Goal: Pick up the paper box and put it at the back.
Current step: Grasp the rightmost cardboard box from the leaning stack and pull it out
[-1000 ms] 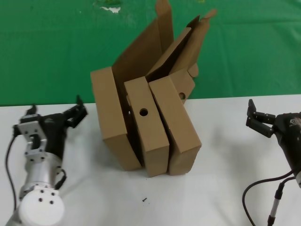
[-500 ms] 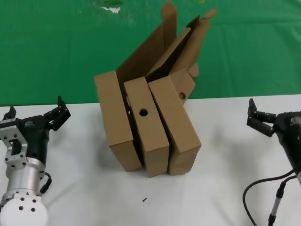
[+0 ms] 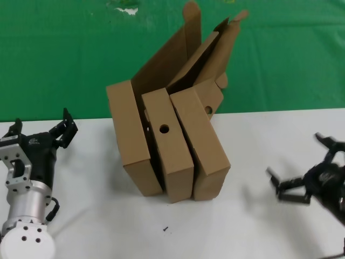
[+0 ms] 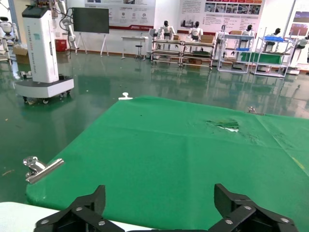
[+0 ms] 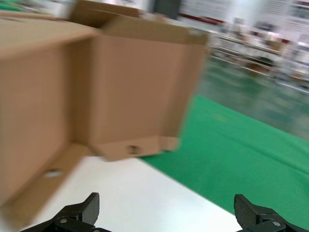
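Three brown paper boxes stand on edge side by side on the white table (image 3: 97,216), lids open and leaning back. The left box (image 3: 132,143) and the right box (image 3: 202,143) have plain narrow walls. The middle box (image 3: 168,148) has a round hole in its wall. My left gripper (image 3: 42,123) is open and empty, left of the boxes and apart from them. It faces the green cloth in the left wrist view (image 4: 159,193). My right gripper (image 3: 296,159) is open and empty, low over the table right of the boxes. The right wrist view (image 5: 166,203) shows it facing the boxes (image 5: 140,92).
A green cloth (image 3: 280,54) covers the area behind the table. A small dark speck (image 3: 166,229) lies on the table in front of the boxes. A metal clip (image 4: 41,167) sits at the cloth's edge in the left wrist view.
My left gripper pulled back to the left, away from the left box, which shifted slightly. My right gripper has dropped lower, turned toward the boxes and moved closer to them.
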